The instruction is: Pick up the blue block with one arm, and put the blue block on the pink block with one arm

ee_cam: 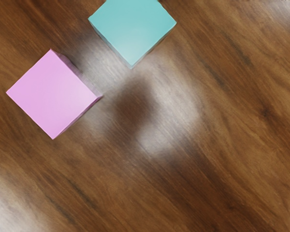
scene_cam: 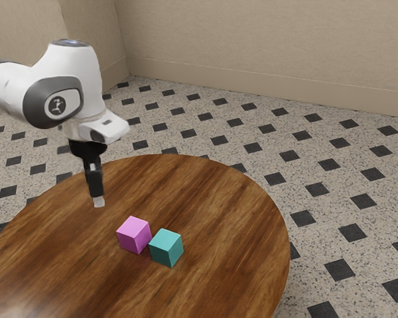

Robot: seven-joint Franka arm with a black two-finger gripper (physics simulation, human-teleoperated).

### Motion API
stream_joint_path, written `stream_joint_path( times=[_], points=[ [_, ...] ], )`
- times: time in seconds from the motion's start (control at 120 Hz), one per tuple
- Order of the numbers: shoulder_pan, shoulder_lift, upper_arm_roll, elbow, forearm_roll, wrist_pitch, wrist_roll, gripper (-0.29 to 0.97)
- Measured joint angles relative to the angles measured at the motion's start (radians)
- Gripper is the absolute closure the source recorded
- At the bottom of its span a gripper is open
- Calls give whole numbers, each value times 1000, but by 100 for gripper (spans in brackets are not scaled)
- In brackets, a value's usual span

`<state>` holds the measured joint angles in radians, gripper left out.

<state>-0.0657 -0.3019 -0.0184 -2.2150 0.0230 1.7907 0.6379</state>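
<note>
The blue block (scene_cam: 166, 246), teal in shade, sits on the round wooden table (scene_cam: 219, 192) near its middle. The pink block (scene_cam: 134, 234) stands close beside it, toward the exterior view's left, with a narrow gap between them. My gripper (scene_cam: 98, 201) hangs above the table, up and to the exterior view's left of the pink block, holding nothing and touching neither block. From the wrist, the blue block (ee_cam: 133, 26) and the pink block (ee_cam: 50, 94) both lie ahead of my hand, each flat on the wood.
The table's edge curves round at the exterior view's right, with tiled floor (scene_cam: 331, 165) beyond it. Bare wood (ee_cam: 193, 159) lies under my hand and around both blocks.
</note>
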Motion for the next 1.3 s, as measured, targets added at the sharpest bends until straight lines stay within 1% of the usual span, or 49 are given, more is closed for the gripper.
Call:
stream_joint_path(
  times=[0.108, 0.208, 0.292, 0.4, 0.525, 0.65, 0.875, 1.017, 1.3],
  points=[
    [-14, 38, -7, -17, -13, 102, 139, 0],
    [-73, 35, -15, -109, -25, 241, 249, 0],
    [-90, 53, -17, -154, -38, 352, 327, 0],
    [-94, 139, -43, -160, -55, 457, 415, 0],
    [-94, 197, -79, -159, -70, 545, 499, 0],
    [-97, 244, -90, -153, -85, 597, 569, 0],
    [-72, 344, -90, -137, -92, 654, 665, 0],
    [-43, 395, -90, -122, -94, 680, 709, 0],
    [-34, 492, -90, -78, -92, 716, 772, 0]
  ],
)
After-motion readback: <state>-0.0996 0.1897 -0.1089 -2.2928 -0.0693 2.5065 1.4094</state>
